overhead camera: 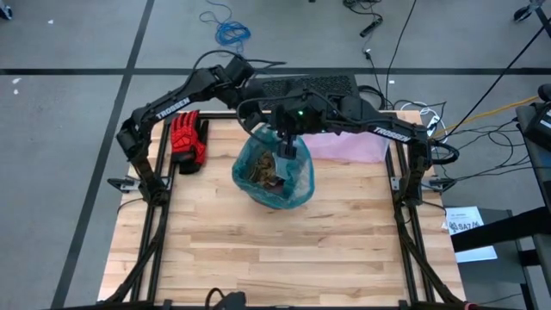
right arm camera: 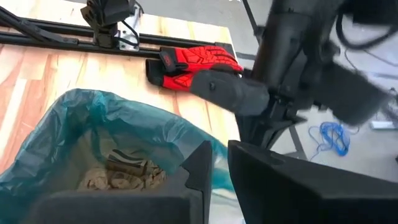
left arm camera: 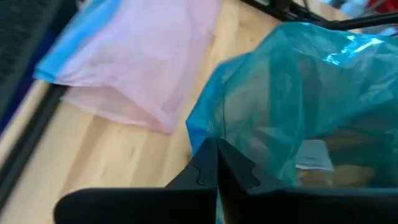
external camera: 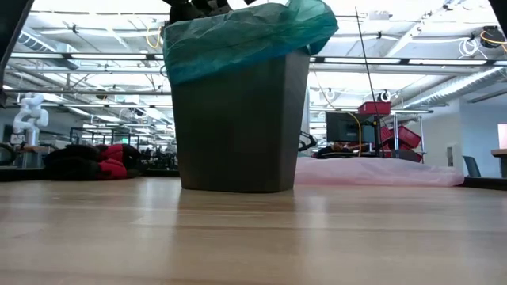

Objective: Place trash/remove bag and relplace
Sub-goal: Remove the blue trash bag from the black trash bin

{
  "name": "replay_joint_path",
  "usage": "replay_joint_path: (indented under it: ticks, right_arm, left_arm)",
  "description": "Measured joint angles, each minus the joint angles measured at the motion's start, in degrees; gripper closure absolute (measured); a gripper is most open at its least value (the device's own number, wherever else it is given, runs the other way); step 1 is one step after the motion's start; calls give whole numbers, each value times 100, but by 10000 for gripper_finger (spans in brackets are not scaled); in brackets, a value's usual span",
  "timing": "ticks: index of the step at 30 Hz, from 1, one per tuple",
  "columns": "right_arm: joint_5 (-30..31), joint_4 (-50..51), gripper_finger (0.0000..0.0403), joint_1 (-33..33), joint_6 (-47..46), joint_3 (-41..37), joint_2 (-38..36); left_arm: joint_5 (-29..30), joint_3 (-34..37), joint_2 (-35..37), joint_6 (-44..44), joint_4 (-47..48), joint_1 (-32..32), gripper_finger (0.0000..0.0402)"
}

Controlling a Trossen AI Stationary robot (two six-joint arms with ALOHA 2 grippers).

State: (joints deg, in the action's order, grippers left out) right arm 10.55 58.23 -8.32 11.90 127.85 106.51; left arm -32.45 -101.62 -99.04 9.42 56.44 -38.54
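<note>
- Trash's in: I see crumpled paper inside the bag (overhead camera: 274,170), which lines the grey bin (external camera: 238,119) at frame centre, high view.
- Left gripper (left arm camera: 216,163) fingers pressed together on the bag's rim.
- Right gripper (right arm camera: 219,163) nearly closed, above the rim, holding nothing.
- Left: lift bag out, fit the pink bag (overhead camera: 349,145).
</note>
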Motion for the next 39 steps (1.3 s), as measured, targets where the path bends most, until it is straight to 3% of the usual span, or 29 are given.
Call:
replay_joint_path:
  ticks: [10,15,18,22,27,32,34,39]
  right_arm:
    - [-1,252,367,-314,-766,2,-226]
    - [-345,751,383,-779,-2097,10,-253]
    - [-836,1241,366,-1212,-2713,9,-97]
    - [-1031,1635,318,-1731,-3057,9,263]
    - [-2909,1377,304,-2187,-2700,-13,960]
    - [-4797,-22,368,-2099,-2930,0,1275]
    - [-5283,-375,393,-2067,-3072,0,1331]
    - [-6307,-917,401,-1762,-2916,0,1287]
  left_arm:
    - [380,0,798,18,-19,-276,401]
    - [524,0,1166,-151,9,-308,401]
    - [620,0,1285,-155,106,-308,401]
    - [645,0,1338,-277,232,-308,401]
    - [647,0,1407,-309,330,-321,401]
    - [647,0,1431,-312,424,-319,401]
    - [696,0,1480,-312,582,-320,401]
    - [1265,0,1620,-308,776,-323,401]
